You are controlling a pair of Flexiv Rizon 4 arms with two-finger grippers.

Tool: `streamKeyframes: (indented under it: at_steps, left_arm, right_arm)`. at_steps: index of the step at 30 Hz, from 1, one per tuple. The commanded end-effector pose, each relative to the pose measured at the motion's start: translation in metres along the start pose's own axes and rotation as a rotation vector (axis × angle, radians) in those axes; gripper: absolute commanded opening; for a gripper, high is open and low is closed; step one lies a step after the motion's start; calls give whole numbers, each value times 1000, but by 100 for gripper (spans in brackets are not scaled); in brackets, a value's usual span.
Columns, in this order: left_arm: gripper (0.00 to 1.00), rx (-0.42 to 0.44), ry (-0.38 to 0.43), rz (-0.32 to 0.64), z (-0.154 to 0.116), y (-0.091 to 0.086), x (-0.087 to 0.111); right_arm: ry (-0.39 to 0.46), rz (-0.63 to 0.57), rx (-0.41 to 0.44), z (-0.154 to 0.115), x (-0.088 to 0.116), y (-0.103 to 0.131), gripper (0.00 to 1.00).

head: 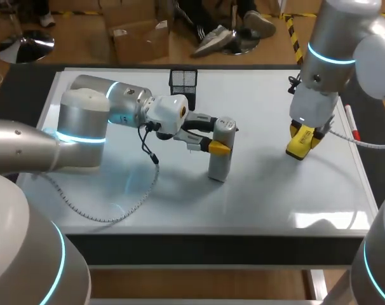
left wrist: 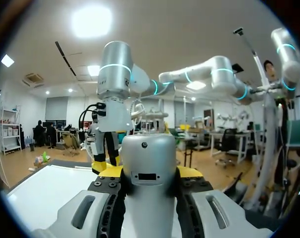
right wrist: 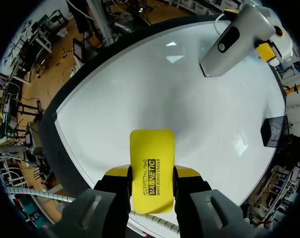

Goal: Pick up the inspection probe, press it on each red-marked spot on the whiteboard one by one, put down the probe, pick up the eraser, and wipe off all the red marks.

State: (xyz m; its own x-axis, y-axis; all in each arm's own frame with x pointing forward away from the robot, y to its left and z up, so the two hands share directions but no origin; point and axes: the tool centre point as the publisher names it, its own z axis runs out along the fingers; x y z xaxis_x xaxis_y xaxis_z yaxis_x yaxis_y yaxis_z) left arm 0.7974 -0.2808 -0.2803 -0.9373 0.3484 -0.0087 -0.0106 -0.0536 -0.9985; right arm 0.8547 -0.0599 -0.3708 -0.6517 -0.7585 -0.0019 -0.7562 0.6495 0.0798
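Observation:
The grey inspection probe (head: 222, 149) is held upright above the whiteboard (head: 262, 190), near its middle. My left gripper (head: 219, 137) is shut on its upper part, yellow tips on either side; the left wrist view shows the probe (left wrist: 148, 173) filling the space between the fingers. The yellow eraser (head: 302, 141) is held by my right gripper (head: 304, 138) over the board's right part. In the right wrist view the eraser (right wrist: 151, 171) sits clamped between both fingers, above the white surface, with the probe (right wrist: 231, 39) farther ahead. I see no red marks on the board.
A black mesh holder (head: 183, 81) stands at the board's back edge. A red marker (head: 351, 122) lies off the right edge. The left arm's cable (head: 126, 206) loops over the board's left front.

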Motion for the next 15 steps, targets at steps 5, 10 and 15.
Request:
streamKeyframes:
  at_steps: [5,10,15]
  left_arm:
    - [0,10,11,-1,-1,-5,3]
    - [0,18,58,-13,-4,-16,5]
    - [0,24,68,-6,-18,-28,2]
  right_arm:
    - [2,-1,2,0,0,0,0]
    - [2,-1,2,0,0,0,0]
    - [2,-1,2,0,0,0,0]
